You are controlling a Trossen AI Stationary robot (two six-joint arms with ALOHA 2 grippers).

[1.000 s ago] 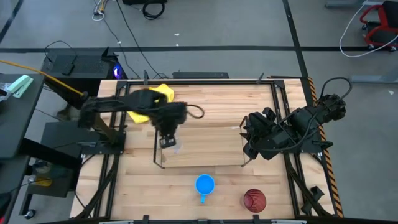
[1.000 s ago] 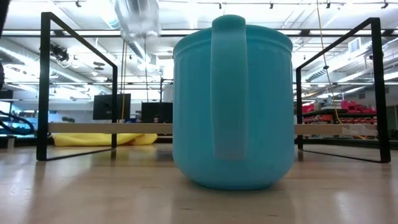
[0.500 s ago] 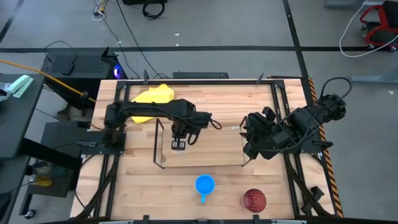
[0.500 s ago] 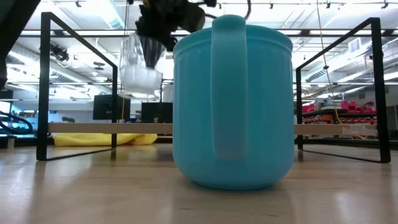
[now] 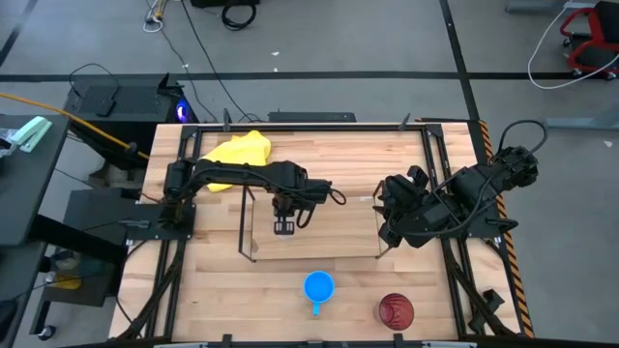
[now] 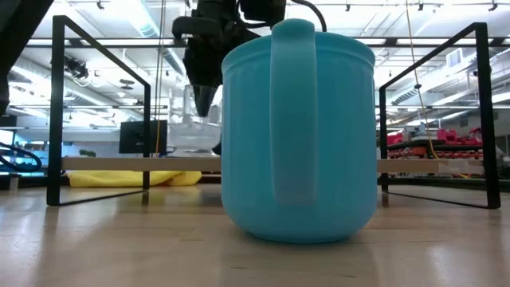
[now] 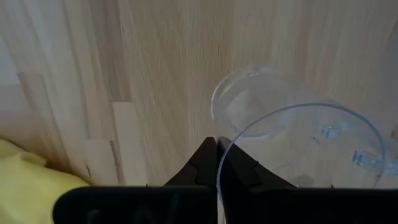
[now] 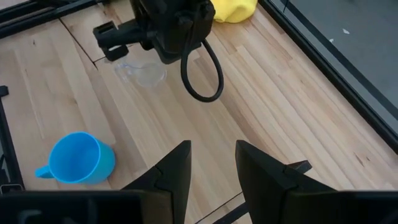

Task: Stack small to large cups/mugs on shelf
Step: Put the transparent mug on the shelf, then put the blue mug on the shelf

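My left gripper (image 5: 283,228) is shut on the small clear cup (image 7: 292,140) inside the black wire shelf (image 5: 244,224), left of its middle. In the low view the gripper (image 6: 202,100) points down, with the cup (image 6: 190,119) low, behind the blue mug. The bright blue mug (image 5: 318,287) stands upright on its base in front of the shelf, with its handle toward the near edge. The dark red cup (image 5: 395,310) stands near the front right. My right gripper (image 8: 211,165) is open and empty by the shelf's right end. My left gripper holds the clear cup by its rim (image 7: 219,163), with the wall between its two fingers, one finger inside and one outside. The fingers come from above, pointing down. The cup hangs upright, mouth up, below the fingers. I cannot tell whether its base touches the surface.
A yellow cloth (image 5: 237,150) lies at the far left of the table, behind the shelf. The shelf's two upright end frames (image 6: 56,112) stand at either side. Black rails (image 5: 447,164) run along the table edges. There is bare wood between the blue mug and the shelf.
My left gripper has gone down and a little toward the table's right edge, carrying the clear cup. The cup has dropped from high above the shelf to just above the surface and stays upright in the shut fingers.
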